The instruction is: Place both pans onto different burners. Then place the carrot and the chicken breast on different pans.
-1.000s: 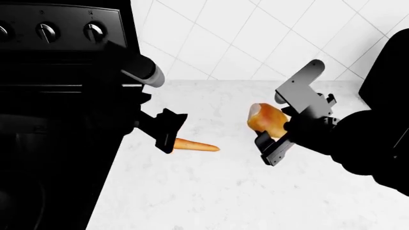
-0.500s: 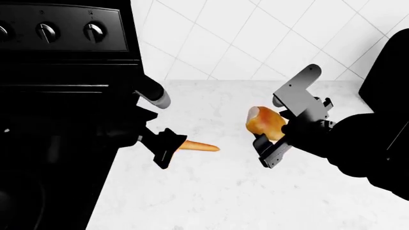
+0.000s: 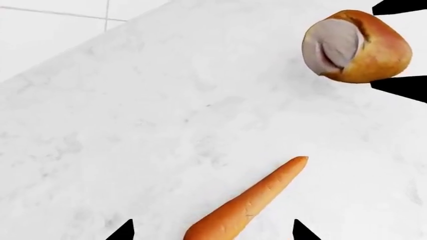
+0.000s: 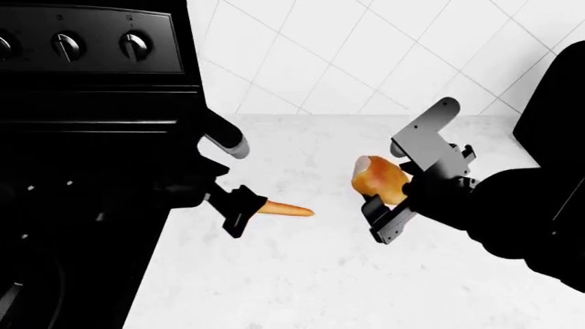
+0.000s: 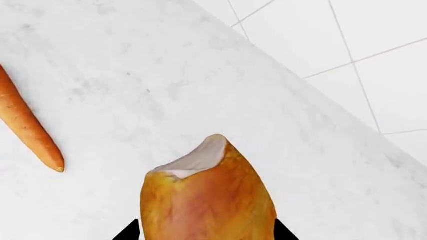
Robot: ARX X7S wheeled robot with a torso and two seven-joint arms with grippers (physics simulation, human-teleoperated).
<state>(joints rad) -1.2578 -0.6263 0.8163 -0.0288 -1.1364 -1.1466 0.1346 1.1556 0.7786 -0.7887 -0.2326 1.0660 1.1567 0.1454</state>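
From the left wrist, we are seeing our left gripper (image 3: 212,231) spread around the carrot (image 3: 248,203) lying on the white marbled bench (image 3: 133,125), tiled wall (image 3: 53,30) behind. From the head, our right gripper (image 4: 366,190) is pinching the chicken breast (image 4: 379,179) beside the black stove (image 4: 87,137). The right wrist is showing both foods.

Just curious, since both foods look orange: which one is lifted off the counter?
The chicken breast, the rounded golden lump with a pale end, sits between the right gripper fingers. The slender carrot lies flat on the white counter.
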